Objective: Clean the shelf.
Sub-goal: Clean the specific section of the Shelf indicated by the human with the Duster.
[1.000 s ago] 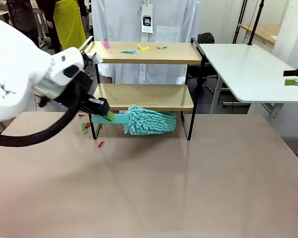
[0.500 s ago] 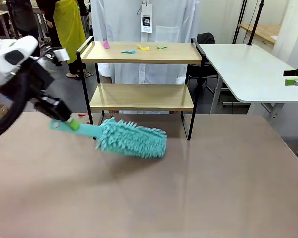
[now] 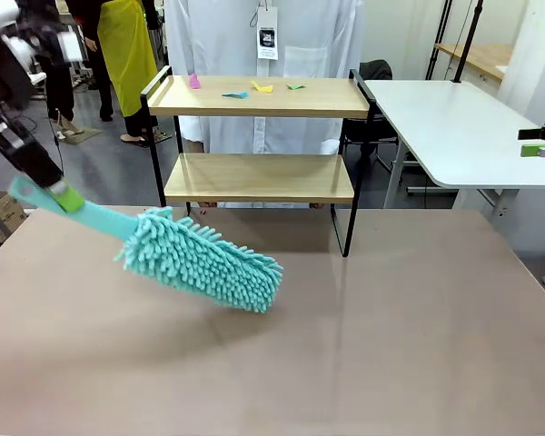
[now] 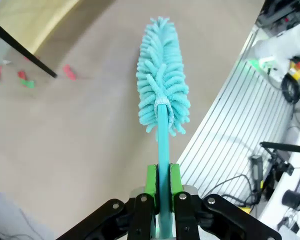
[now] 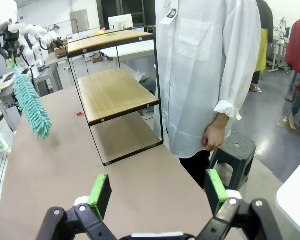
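Left claw (image 4: 160, 185) clamped on a teal duster (image 3: 200, 262), right claw (image 5: 157, 192) apart; paper scraps (image 3: 262, 88) lay unswept atop the shelf (image 3: 259, 178), lower board bare.

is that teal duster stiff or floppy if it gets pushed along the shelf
The duster has a shaggy head of soft strands, so it probably squashes and drags rather than scrapes. Its handle looks straight though the left gripper holds only its end, head in the air, so it's likely stiff and light.
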